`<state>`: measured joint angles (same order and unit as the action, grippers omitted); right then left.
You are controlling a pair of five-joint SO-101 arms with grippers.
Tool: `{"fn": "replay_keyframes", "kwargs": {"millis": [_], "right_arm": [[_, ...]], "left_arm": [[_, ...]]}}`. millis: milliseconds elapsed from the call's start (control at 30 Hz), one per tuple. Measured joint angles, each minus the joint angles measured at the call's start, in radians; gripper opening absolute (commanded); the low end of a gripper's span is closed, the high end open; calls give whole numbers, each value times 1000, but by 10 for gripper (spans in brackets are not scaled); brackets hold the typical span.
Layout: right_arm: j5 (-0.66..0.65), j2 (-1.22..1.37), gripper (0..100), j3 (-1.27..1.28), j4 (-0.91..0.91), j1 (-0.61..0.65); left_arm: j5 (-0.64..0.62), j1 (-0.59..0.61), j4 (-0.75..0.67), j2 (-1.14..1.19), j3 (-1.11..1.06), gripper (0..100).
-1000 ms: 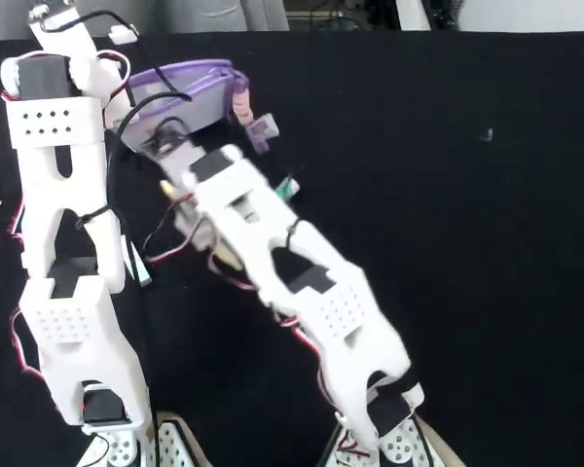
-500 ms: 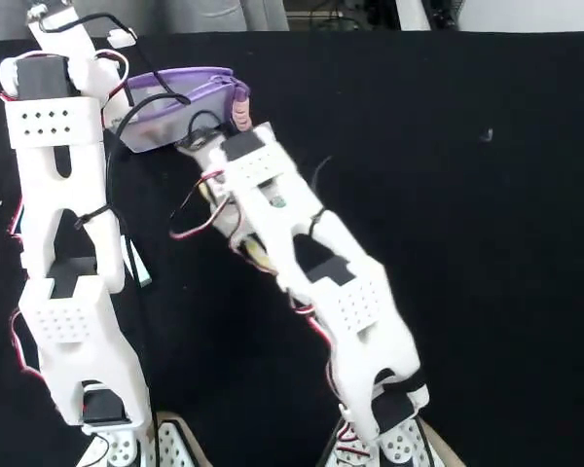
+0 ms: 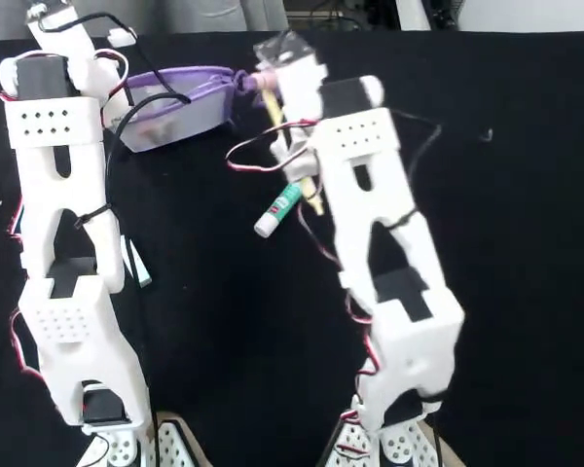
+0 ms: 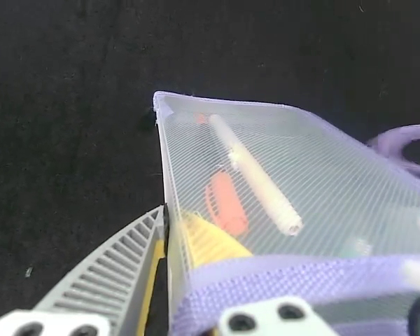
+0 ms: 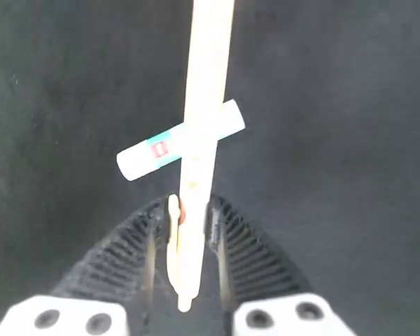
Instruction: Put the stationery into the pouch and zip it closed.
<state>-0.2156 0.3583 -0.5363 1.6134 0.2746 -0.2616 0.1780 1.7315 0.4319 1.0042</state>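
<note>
Though the glue stick (image 3: 277, 211) carries a teal band with a small red mark, its print is too small to read. It lies near mid-table (image 3: 506, 243) in the high view, long axis from 7 to 1 o'clock, white end at 7. The right gripper (image 5: 189, 210) is clamped on a pencil (image 5: 206, 105), which juts past the fingers and crosses over the glue stick. The pouch (image 3: 170, 107) sits at 11 o'clock, running 8 to 2, its end pinched by the left gripper (image 4: 164, 217). Through its mesh the left wrist view shows a cream pen (image 4: 255, 175) and an orange piece (image 4: 224, 203) inside.
</note>
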Motion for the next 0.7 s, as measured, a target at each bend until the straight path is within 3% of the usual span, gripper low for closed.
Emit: {"fn": "replay_keyframes", "kwargs": {"millis": [167, 533, 700], "right_arm": [[0, -121, 12, 0, -20, -11], [28, -305, 11, 0, -396, -8], [32, -305, 11, -12, -459, 14]], "left_arm": [[0, 0, 0, 0, 0, 30], [2, -26, 0, 0, 0, 30], [2, -48, 0, 2, 0, 30]]}}
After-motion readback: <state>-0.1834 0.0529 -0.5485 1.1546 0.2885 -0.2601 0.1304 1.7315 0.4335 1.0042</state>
